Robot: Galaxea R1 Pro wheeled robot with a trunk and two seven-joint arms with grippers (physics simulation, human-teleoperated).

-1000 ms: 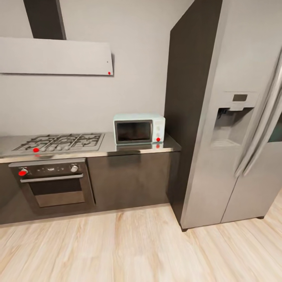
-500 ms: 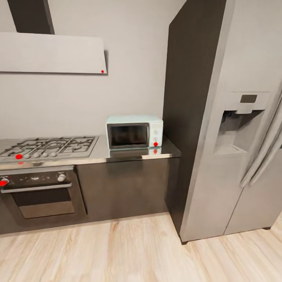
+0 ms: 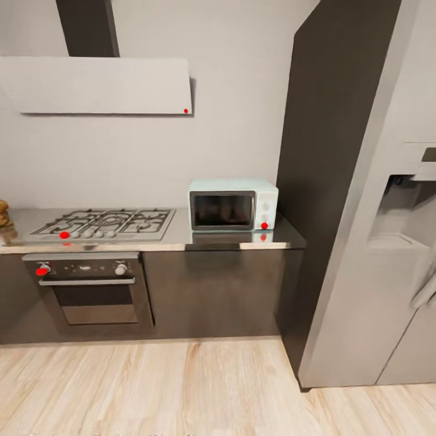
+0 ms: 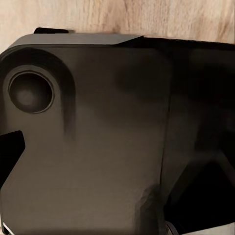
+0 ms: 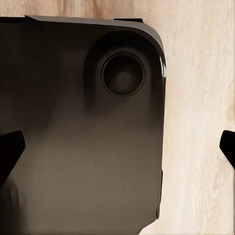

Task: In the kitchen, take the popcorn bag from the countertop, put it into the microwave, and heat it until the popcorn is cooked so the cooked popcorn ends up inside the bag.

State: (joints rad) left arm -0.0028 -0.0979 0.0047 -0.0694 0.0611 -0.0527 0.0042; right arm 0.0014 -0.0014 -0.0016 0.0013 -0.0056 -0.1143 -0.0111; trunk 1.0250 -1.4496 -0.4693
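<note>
The pale mint-blue microwave (image 3: 233,204) stands with its door closed at the right end of the glossy grey countertop (image 3: 181,237), against the wall. At the far left of the countertop a small tan-brown thing (image 3: 3,214) is cut off by the frame's edge; it may be the popcorn bag, but no label shows. In the left wrist view my left gripper (image 4: 112,176) hangs open over my own dark base, with nothing between its fingers. My right gripper (image 5: 117,147) is also open and empty, its fingertips (image 5: 10,152) far apart above the base and the wood floor.
A steel gas hob (image 3: 106,223) sits left of the microwave, above a dark built-in oven (image 3: 91,287). A flat white hood (image 3: 100,85) hangs on the wall. A tall dark panel and a grey fridge (image 3: 387,242) stand to the right. Light wood floor (image 3: 181,387) lies between me and the cabinets.
The camera has moved: the whole kitchen now sits further right in the picture, and the countertop's left end with the tan thing has come into view. Nothing on the counter has moved.
</note>
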